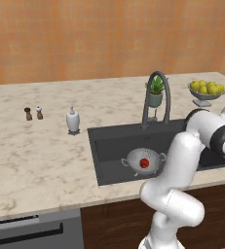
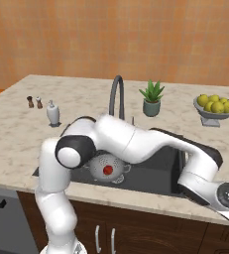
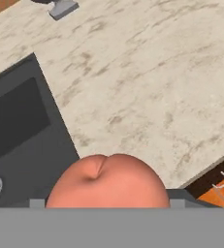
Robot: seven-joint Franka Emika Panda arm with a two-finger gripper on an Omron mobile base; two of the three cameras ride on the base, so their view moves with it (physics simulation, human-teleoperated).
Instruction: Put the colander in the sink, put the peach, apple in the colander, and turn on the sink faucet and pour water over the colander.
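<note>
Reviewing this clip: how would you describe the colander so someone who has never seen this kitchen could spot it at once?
Find the dark grey sink set in the marble counter, below the arched faucet. The colander sits on the basin floor: a small shiny silver bowl dotted with holes, with a red apple inside, unlike the grey footed dish of lemons on the counter.

no readable text, no labels, no brand marks, no numbers, no signs on any surface

On the beige marbled stone worktop [image 1: 46,155] stand two small brown-and-white shakers [image 1: 33,113], close together, and near them a white soap dispenser [image 1: 73,120]. A potted green plant [image 2: 152,98] and a grey footed dish of yellow lemons [image 2: 215,110] sit farther back.
</note>
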